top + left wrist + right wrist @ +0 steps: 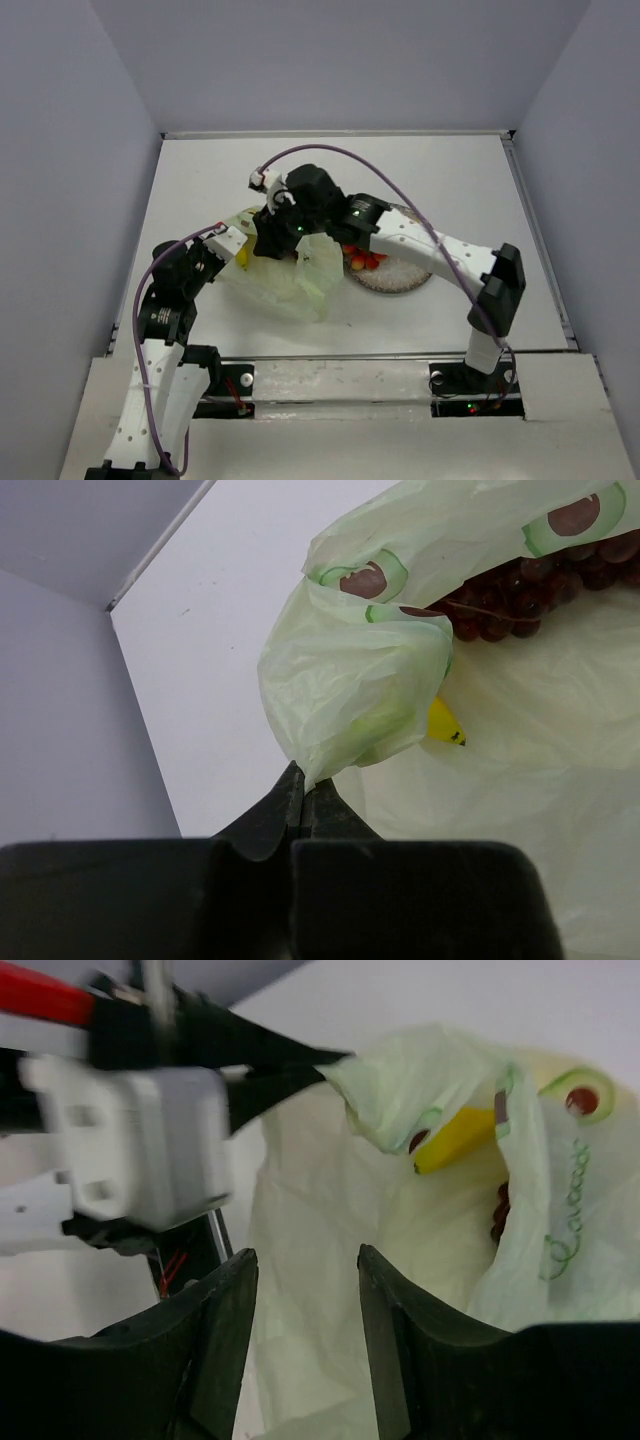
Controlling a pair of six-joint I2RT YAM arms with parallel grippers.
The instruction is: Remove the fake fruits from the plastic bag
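Note:
The pale yellow-green plastic bag [290, 275] lies to the left of the plate [400, 275]. My left gripper [303, 780] is shut on the bag's edge [345, 690] and holds it up. Inside the bag I see a yellow piece [443, 723] and a dark purple grape bunch [520, 590]. In the right wrist view the yellow piece [455, 1140] and some grapes [497, 1210] show in the bag's mouth. My right gripper [308, 1260] is open and empty, hovering at the bag's opening [330, 1260]. Red and orange fruits [362, 258] lie on the plate.
The left arm's wrist [130, 1145] is close to my right gripper in the right wrist view. The table's back wall edge [335, 133] and side walls bound the white tabletop [450, 180].

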